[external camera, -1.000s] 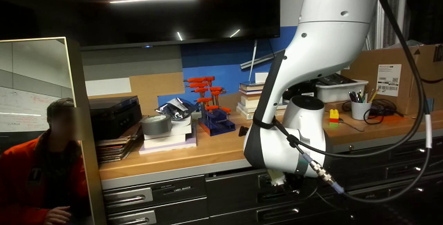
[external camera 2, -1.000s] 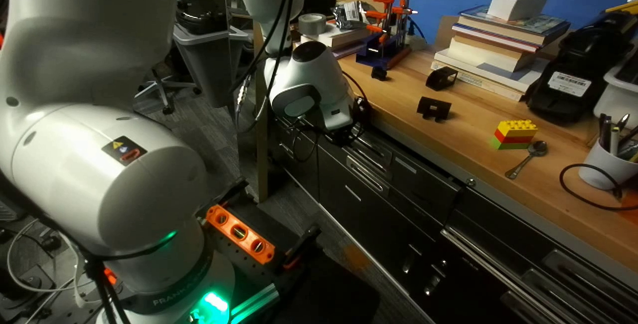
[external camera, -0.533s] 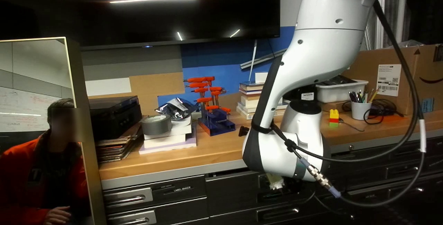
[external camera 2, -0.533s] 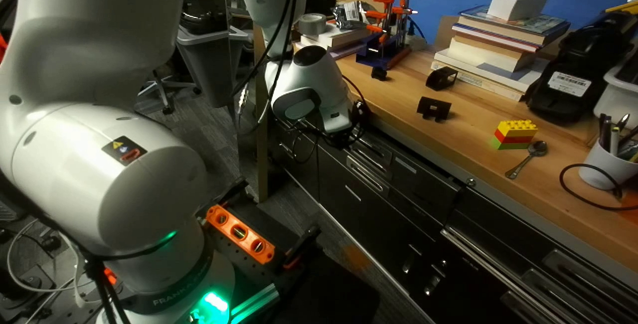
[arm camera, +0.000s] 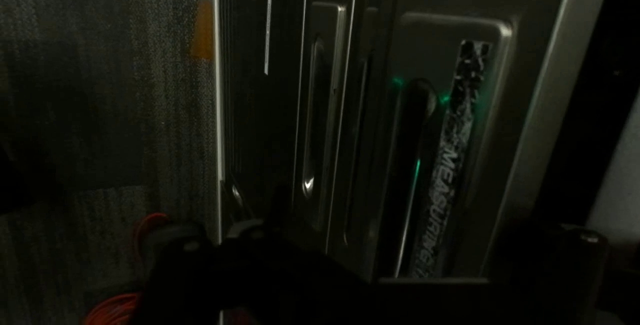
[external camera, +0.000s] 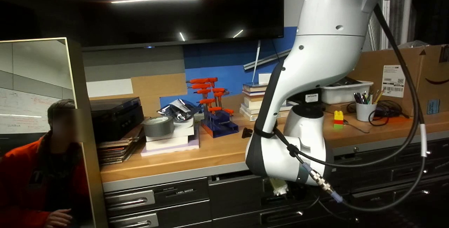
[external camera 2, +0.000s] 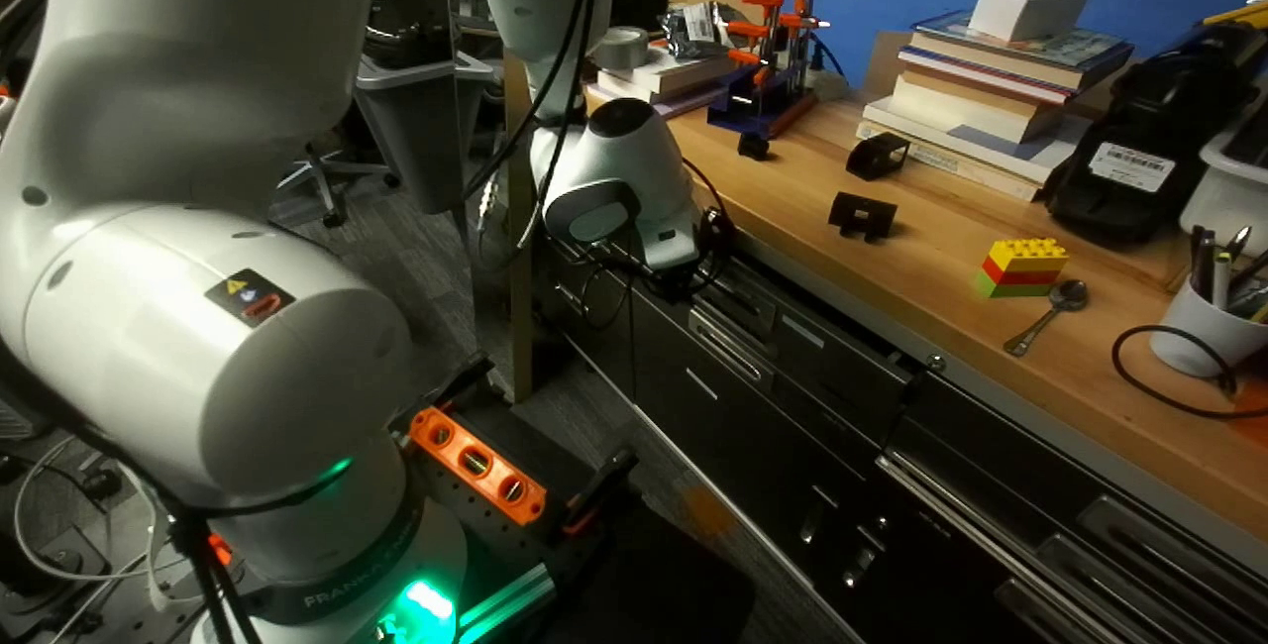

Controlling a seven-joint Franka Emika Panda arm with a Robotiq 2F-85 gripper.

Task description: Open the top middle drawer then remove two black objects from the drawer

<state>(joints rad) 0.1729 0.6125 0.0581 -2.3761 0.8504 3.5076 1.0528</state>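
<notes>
The top middle drawer [external camera: 235, 193] is a dark grey front under the benchtop, pulled slightly out with a narrow dark gap above it. It also shows in an exterior view [external camera 2: 842, 357] and fills the wrist view [arm camera: 445, 40], with its handle and a "MEASURING" label. My gripper [arm camera: 400, 240] is at this front, its dark fingers spread wide, one by the gap at the top edge. Contact is too dark to tell. The drawer's inside is hidden. Small black pieces stand on the benchtop [external camera 2: 878, 156] [external camera 2: 863, 215] [external camera 2: 754, 146]; I cannot tell whether two are the task's black objects.
The wooden benchtop [external camera 2: 951, 268] overhangs the drawers. It bears a toy brick stack [external camera 2: 1025, 268], a spoon [external camera 2: 1050, 317], a pen cup [external camera 2: 1204, 332], books [external camera 2: 991, 109] and an orange-handled tool rack [external camera 2: 763, 99]. A person [external camera: 42, 172] shows at the far left.
The arm and gripper have moved slightly downward. The drawer's gap looks slightly wider than before. The items on the benchtop have not moved.
</notes>
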